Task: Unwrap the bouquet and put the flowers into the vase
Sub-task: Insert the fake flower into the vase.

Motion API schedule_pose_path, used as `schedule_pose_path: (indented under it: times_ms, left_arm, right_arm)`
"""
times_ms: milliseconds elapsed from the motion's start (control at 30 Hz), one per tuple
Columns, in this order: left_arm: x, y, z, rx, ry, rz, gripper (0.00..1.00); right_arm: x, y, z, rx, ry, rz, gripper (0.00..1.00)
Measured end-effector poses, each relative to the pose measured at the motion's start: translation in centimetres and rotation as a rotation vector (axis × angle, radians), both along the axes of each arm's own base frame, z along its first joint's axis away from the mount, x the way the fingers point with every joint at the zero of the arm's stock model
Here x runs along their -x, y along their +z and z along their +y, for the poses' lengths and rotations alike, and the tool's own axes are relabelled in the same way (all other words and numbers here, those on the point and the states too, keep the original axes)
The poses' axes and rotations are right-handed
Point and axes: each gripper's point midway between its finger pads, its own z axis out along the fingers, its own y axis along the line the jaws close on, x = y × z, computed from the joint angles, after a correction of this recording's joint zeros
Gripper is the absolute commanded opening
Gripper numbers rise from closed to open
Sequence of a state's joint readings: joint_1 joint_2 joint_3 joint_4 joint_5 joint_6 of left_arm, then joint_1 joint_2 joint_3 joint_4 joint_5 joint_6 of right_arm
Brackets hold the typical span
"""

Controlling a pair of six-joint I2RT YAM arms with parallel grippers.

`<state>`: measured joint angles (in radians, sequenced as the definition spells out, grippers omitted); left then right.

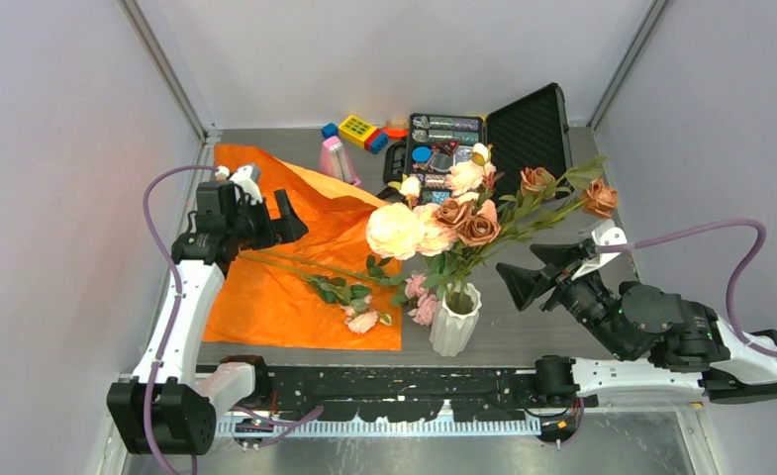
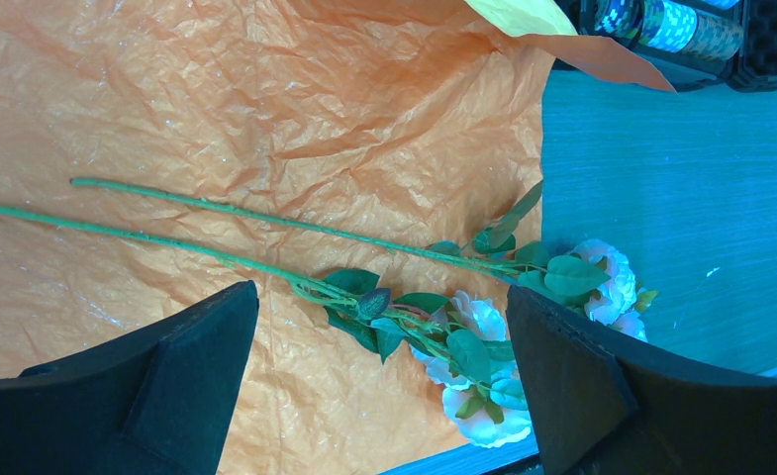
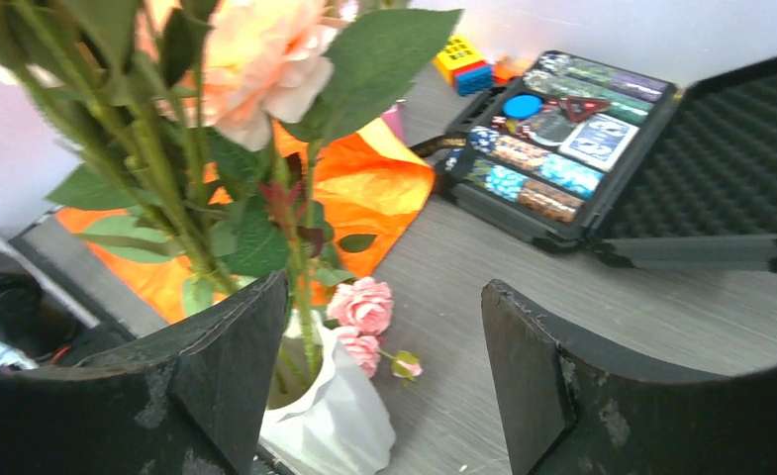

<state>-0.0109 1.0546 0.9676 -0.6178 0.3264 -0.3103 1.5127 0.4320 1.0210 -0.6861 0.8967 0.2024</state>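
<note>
The crinkled orange paper sheet [image 1: 285, 297] is uniform bright orange with a fine crease pattern; its folded-over underside is paler yellow. The small white ribbed vase [image 1: 454, 322] is plain white with vertical fluting. The long green-stemmed artificial roses [image 1: 434, 230] in it have peach, cream and rust-brown heads and dark green leaves. The two loose stems [image 1: 339, 290] are green with pale pink heads. The counter [image 1: 508, 332] is grey wood grain. The open hard case [image 1: 531, 124] is black with dimpled foam lining.

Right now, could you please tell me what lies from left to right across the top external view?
Black left end effector → loose green-stemmed pink roses lying on crinkled orange paper → white ribbed vase → black right end effector.
</note>
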Motion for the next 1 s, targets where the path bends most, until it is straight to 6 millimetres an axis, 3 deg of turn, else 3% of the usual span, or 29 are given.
schedule_pose_path:
  times_ms: [267, 467, 1000]
  left_arm:
    - [-0.1, -0.3, -0.2, 0.007, -0.008, 0.013, 1.0]
    - [-0.1, -0.4, -0.3, 0.013, -0.014, 0.018, 1.0]
    - [-0.2, -1.2, -0.7, 0.029, -0.028, 0.047, 1.0]
  right_arm:
    - [-1.9, -1.5, -1.5, 0.116, -0.201, -0.004, 0.85]
    - [-2.4, -1.3, -2.6, 0.101, -0.275, -0.006, 0.86]
    - [-3.4, -2.3, -0.7, 0.178, -0.348, 0.003, 0.88]
